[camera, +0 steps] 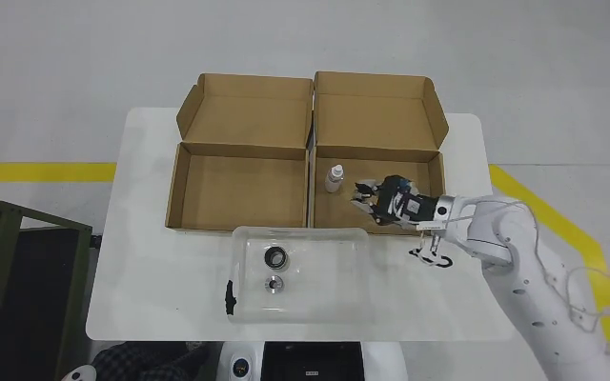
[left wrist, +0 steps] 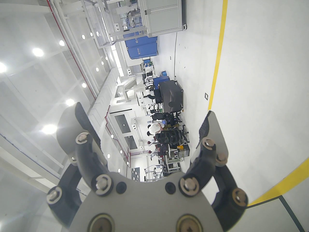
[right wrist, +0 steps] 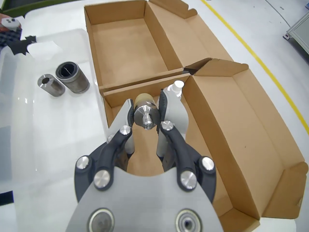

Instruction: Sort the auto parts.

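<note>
Along the far edge of the tabletop 2 open cardboard boxes stand side by side: the left box, and the right box with a white bottle standing near the wall next to its neighbour. At the near edge a clear tray holds 2 metal sleeves, the larger sleeve just beside the smaller sleeve. The right pincer hangs over the right box, close by the bottle, its jaws closed narrowly on a metal part. The right wrist view gives the part's threaded stud and tan far end; from above the fingers cover most of it. The left pincer gapes wide, holding nothing, turned toward the hall.
</note>
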